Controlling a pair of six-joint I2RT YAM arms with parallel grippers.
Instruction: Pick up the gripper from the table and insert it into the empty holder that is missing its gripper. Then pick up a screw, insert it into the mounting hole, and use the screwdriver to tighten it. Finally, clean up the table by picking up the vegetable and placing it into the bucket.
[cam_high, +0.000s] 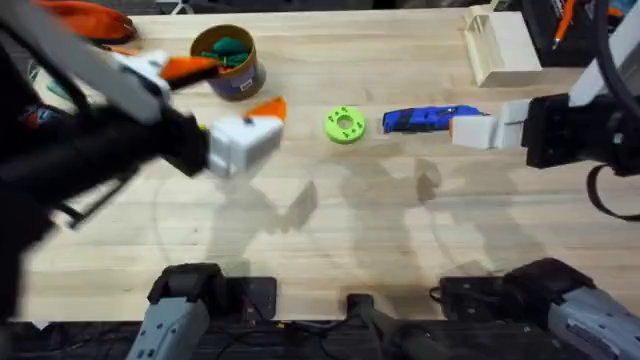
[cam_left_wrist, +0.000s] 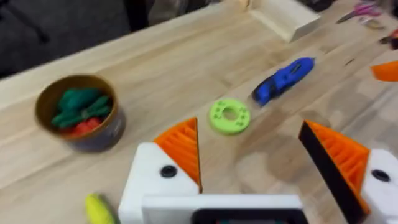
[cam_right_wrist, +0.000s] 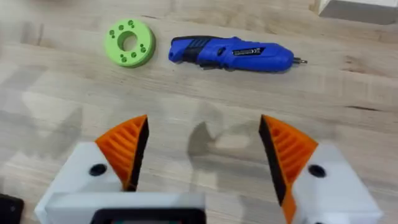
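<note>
Both tools are hanging released, the right tool (cam_right_wrist: 202, 158) facing the screwdriver (cam_right_wrist: 231, 53), whose white label is lying unreadable, beside a green disc (cam_right_wrist: 129, 42) mid-worktop (cam_high: 400, 220), while the left tool (cam_left_wrist: 255, 162) is hovering near the bucket (cam_left_wrist: 79, 112) toward the far-left corner.

The near half of the desk (cam_high: 330, 240) is bare wood, open for passage. Along the middle stand the green disc (cam_high: 344, 125) and, just beside it, the screwdriver (cam_high: 425, 120). The bucket (cam_high: 228, 60) blocks the far left, and the wooden rack (cam_high: 500, 45) stands at the far right corner.
</note>
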